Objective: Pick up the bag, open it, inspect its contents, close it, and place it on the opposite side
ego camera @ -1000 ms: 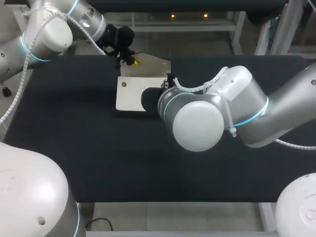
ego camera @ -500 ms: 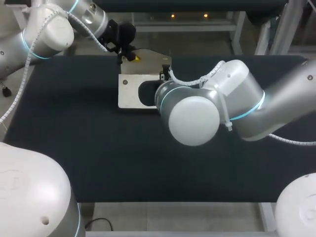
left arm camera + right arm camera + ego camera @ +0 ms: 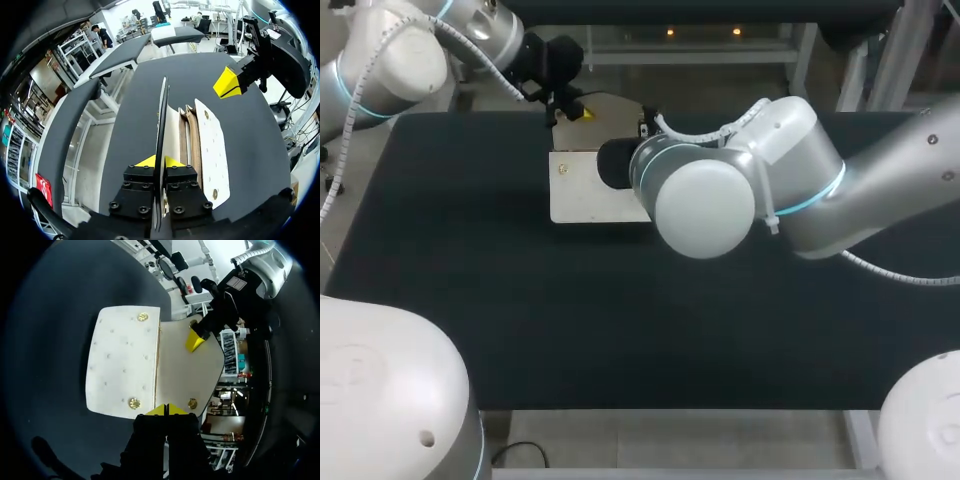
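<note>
A cream bag [image 3: 582,188] with gold snaps lies at the back middle of the black table [image 3: 470,290], its flap [image 3: 615,106] raised toward the far edge. My left gripper [image 3: 572,112] is shut on the flap's edge. In the left wrist view the thin flap [image 3: 162,115] runs between its yellow tips [image 3: 159,161], with the bag's body [image 3: 210,145] beside it. My right gripper [image 3: 166,410] is shut, its tips at the right edge of the bag [image 3: 122,370], where panel and flap [image 3: 185,375] meet. Whether it pinches that edge I cannot tell. In the head view its own arm hides it.
My right arm's large elbow [image 3: 705,205] hangs over the table's middle, just right of the bag. Bare black tabletop spreads to the left, right and front of the bag.
Both arms have shifted toward the far edge and a little left. The bag went with them, and its flap now stands closer to the table's back edge.
</note>
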`<move>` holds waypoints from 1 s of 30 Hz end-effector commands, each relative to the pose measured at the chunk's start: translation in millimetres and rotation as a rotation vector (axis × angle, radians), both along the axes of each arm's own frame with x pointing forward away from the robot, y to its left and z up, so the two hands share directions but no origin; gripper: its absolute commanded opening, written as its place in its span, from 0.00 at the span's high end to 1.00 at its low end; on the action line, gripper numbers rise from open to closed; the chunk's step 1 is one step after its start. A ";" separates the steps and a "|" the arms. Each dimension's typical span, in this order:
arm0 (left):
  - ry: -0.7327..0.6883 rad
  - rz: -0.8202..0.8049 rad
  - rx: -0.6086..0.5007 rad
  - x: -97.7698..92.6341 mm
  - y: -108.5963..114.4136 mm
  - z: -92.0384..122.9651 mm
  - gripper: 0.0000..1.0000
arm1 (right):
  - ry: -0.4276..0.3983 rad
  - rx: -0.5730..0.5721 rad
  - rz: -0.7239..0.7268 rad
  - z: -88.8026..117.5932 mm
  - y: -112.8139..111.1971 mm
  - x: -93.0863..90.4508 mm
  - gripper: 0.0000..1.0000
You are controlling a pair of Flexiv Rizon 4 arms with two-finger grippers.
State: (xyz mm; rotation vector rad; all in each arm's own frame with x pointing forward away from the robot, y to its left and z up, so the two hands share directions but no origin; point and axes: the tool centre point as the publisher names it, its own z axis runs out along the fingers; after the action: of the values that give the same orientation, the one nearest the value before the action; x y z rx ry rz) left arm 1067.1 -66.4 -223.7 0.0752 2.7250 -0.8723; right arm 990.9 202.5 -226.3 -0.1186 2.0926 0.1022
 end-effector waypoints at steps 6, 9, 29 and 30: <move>0.015 -0.010 -0.009 -8.5 -1.7 2.4 1.00 | -0.003 -0.024 -0.036 -9.6 -1.1 17.9 1.00; 0.022 -0.011 -0.015 -10.7 -2.8 2.2 1.00 | 0.007 -0.035 -0.047 -14.5 1.7 24.2 1.00; 0.036 -0.028 -0.032 -20.3 -6.7 2.8 1.00 | 0.050 -0.081 -0.113 -39.1 -1.2 34.7 1.00; 0.036 -0.024 -0.038 -20.2 -6.4 3.3 1.00 | 0.056 -0.079 -0.113 -41.0 -1.8 33.2 1.00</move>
State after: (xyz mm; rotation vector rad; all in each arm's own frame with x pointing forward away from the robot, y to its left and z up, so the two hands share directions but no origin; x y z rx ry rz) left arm 1047.9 -73.9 -221.7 0.0894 2.7514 -0.9310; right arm 1024.8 200.0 -265.2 -0.0456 2.1533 -0.0451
